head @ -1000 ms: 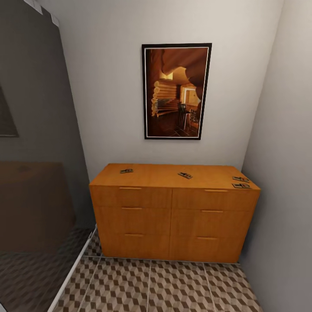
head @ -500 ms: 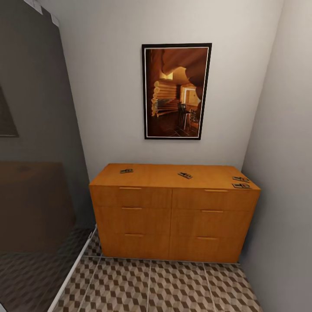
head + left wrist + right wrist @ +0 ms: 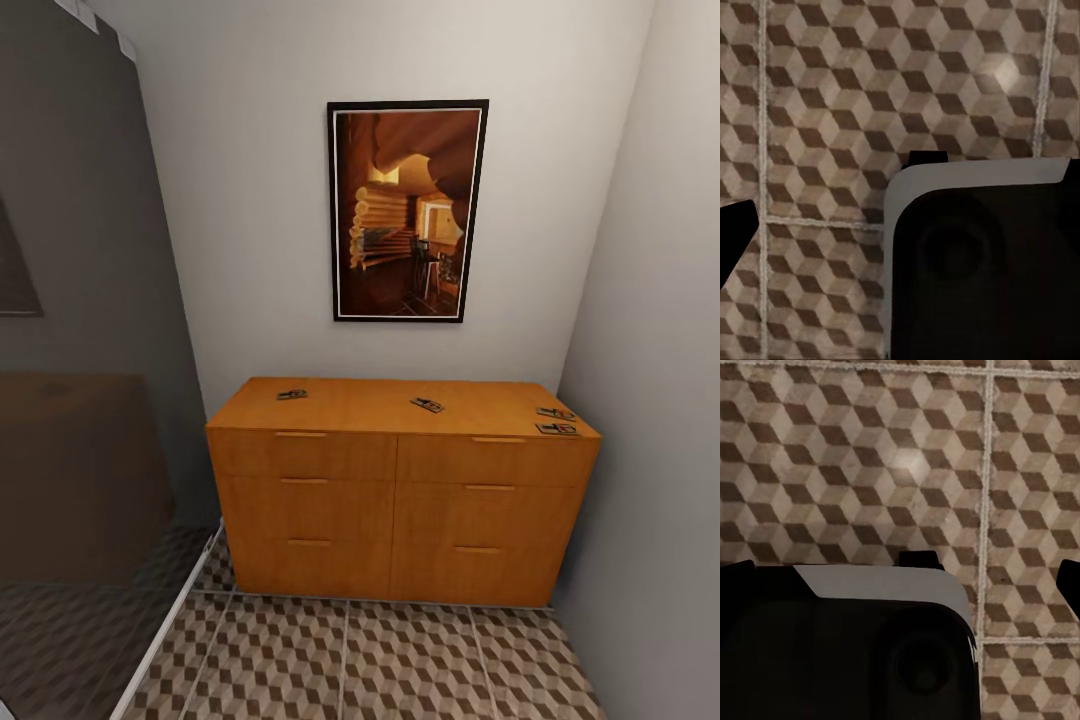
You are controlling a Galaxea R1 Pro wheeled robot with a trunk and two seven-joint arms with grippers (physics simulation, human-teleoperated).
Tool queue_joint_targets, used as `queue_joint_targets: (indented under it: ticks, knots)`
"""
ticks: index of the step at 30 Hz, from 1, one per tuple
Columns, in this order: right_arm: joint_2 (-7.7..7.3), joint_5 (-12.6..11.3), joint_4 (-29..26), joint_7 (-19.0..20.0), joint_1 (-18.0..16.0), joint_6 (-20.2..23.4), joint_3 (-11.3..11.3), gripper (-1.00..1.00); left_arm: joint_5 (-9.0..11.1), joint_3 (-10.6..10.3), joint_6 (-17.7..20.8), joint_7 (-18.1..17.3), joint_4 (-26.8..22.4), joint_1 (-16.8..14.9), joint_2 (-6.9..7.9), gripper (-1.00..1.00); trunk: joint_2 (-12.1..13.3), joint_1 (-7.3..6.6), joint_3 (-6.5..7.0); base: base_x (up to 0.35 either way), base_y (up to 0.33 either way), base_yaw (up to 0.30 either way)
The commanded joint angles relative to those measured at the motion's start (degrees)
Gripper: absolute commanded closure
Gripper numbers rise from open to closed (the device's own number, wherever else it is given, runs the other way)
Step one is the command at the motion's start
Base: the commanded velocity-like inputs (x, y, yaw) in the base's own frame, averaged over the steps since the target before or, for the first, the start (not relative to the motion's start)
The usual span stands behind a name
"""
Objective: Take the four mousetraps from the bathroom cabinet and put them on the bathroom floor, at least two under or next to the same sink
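I see four mousetraps flat on the orange-brown cabinet: one at ten o'clock; one centre; two at three o'clock; cube-patterned bathroom floor below.

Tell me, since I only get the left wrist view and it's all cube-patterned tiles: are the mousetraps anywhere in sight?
Observer: Yes. The head view shows four mousetraps lying on top of the cabinet.
Operator: All bunched together?
Observer: No. The left trap lies alone near the left end, another sits mid-top, and the right-end pair lies close together by the right edge.
Operator: Any drawers open?
Observer: No, all the drawers are shut.
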Motion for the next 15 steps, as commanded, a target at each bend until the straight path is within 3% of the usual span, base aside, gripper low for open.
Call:
queue_joint_targets:
  ticks: [1,8,15]
  knots:
    - [0.02,0.02,0.04,-0.21,-0.03,-0.17,0.04,-1.0,-0.03,-0.05,-0.11,0.18,1.43,0.0,0.04,-1.0,-0.03,0.0,-0.05,0.0,0.0,0.0]
    - [0.02,0.02,0.04,-0.21,-0.03,-0.17,0.04,-1.0,-0.05,-0.07,-0.06,0.24,6.03,0.0,0.14,-1.0,-0.03,0.0,-0.05,0.0,0.0,0.0]
    - [0.02,0.01,0.04,-0.21,-0.03,-0.17,0.04,-1.0,-0.11,0.06,-0.12,0.26,6.1,0.0,0.16,-1.0,-0.03,0.0,-0.05,0.0,0.0,0.0]
